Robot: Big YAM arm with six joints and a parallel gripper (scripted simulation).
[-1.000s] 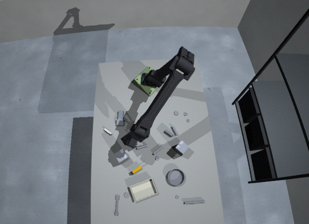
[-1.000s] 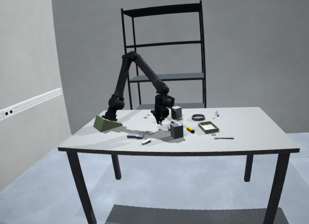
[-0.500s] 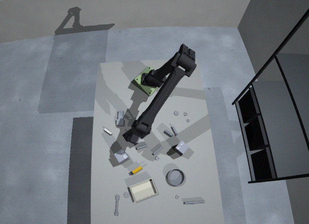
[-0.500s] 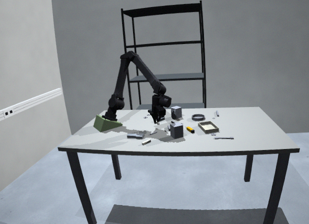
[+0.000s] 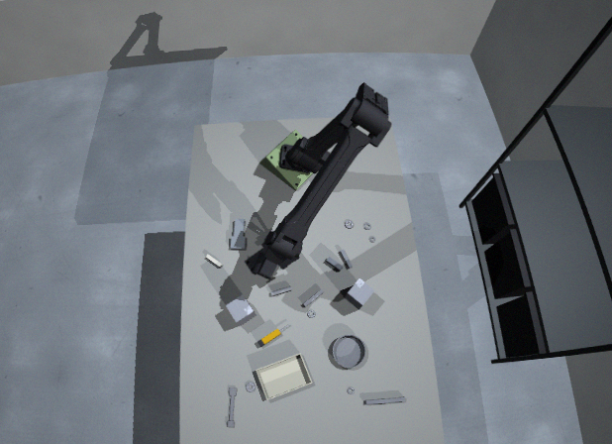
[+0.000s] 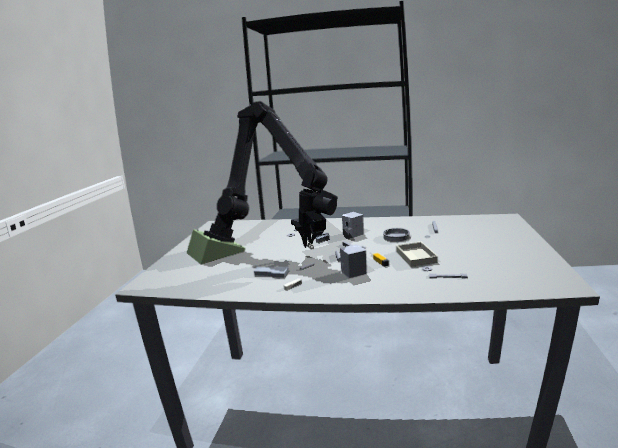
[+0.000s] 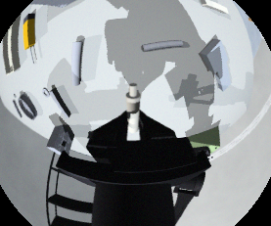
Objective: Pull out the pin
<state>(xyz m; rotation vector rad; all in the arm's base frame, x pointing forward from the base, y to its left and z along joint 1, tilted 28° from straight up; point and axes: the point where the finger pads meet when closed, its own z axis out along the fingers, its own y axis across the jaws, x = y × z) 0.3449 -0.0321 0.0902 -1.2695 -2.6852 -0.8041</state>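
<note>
Two blocks matter here, and from the top view the gripper (image 5: 261,268) hangs between them but nearer the front one: the near block (image 5: 240,311) lies just ahead of the fingertips, the far block (image 5: 359,292) well off to the side. Small bars (image 5: 280,287) lie close under the arm. The most open patch of table (image 5: 208,381) seems to lie beside the arm, toward the wedge-shaped piece (image 5: 238,233) and short light bar (image 5: 213,260).

From the exterior view, the gripper (image 6: 307,239) points straight down above the table, apart from the near block (image 6: 353,261). The pin itself is too small to make out here.

In the wrist view, the pin (image 7: 133,113) is clamped in the closed fingers, its long axis running straight out from the gripper, so it hangs upright, tip free over the table with nothing touching it. It looks fully out of its hole. I judge that setting it down calls for moving away from both blocks and clear of the loose bars first.
</note>
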